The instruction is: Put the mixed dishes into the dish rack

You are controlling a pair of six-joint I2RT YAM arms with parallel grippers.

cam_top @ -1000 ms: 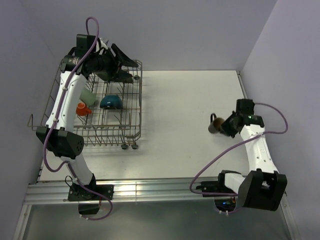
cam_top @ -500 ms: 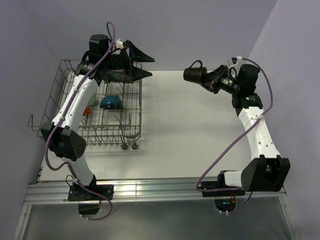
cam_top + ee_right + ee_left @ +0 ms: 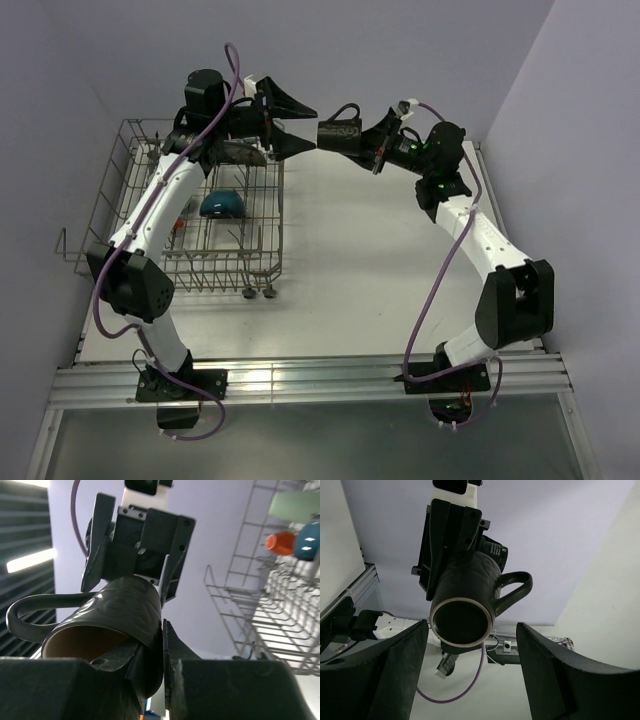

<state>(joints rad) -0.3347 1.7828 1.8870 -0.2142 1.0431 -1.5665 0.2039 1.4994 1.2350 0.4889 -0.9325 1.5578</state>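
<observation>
My right gripper (image 3: 365, 143) is shut on the rim of the small brown cup (image 3: 338, 131) and holds it in the air, on its side, handle up. In the right wrist view the cup (image 3: 100, 612) is pinched between my fingers (image 3: 162, 670). My left gripper (image 3: 303, 127) is open and raised beside the dish rack (image 3: 200, 262), its fingertips just short of the cup. In the left wrist view the cup's base (image 3: 462, 622) faces me above the gap (image 3: 470, 675). The blue bowl (image 3: 222, 204), orange-red cup (image 3: 278, 541) and pale green mug (image 3: 295, 502) sit in the rack.
The rack stands at the table's far left, its right wall just below my left gripper. A dark rounded edge, perhaps the square plate (image 3: 243, 152), shows under my left wrist. The side walls close in on the left and right of the white table (image 3: 380, 260).
My right arm has lifted the brown cup from the table's right side and swung it up and left. My left gripper has risen out of the rack, open, and turned toward the cup.
</observation>
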